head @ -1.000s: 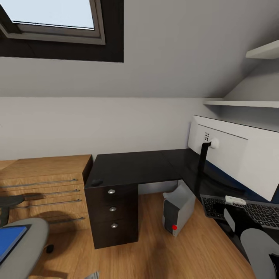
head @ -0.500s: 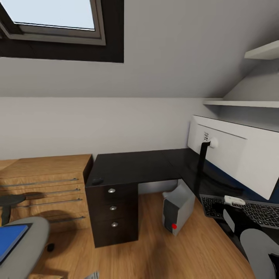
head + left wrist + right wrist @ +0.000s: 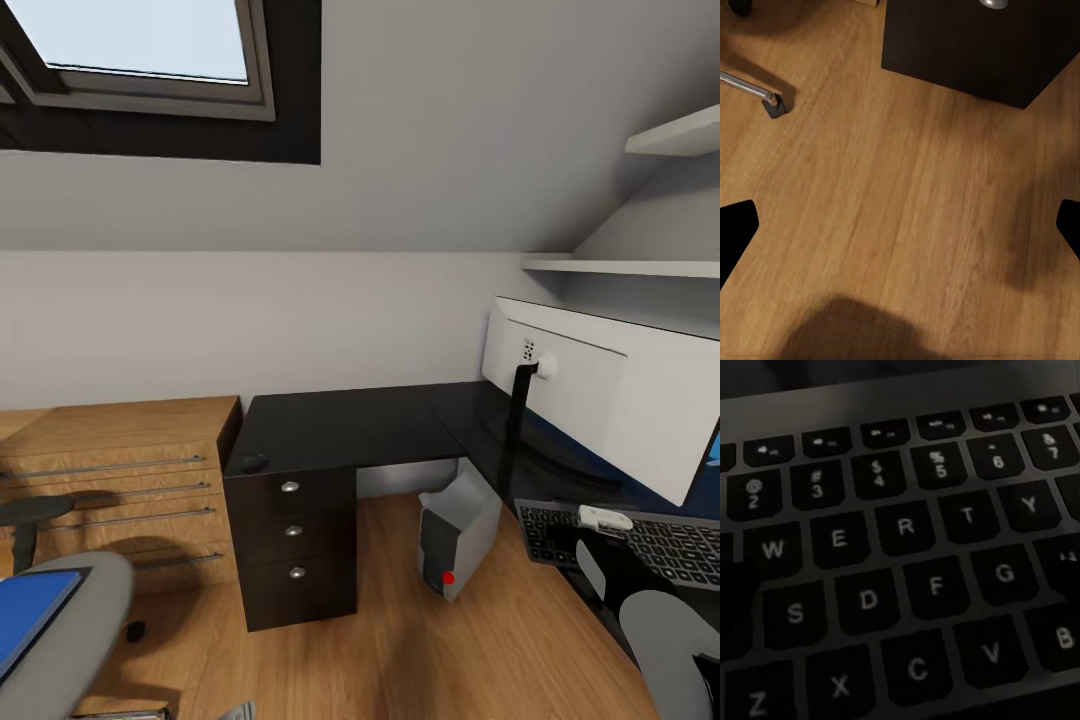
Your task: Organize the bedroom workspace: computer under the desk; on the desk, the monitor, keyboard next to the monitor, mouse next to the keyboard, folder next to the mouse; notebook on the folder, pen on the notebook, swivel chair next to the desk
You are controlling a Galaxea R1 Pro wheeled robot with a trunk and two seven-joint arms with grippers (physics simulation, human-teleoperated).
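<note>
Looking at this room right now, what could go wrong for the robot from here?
1. The right wrist view sits very close over the keyboard, so that arm might press keys or shove it along the desk.
2. The mouse lies at the desk's front corner, where a nudge could drop it to the floor.
3. The blue folder rests on the swivel chair, which may roll when touched.

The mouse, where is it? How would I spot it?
Find the black L-shaped desk against the white wall. Follow its top to the left end, above the three drawers with round silver knobs. The mouse is the small dark oval bump at that corner, alone, far from the keyboard.
</note>
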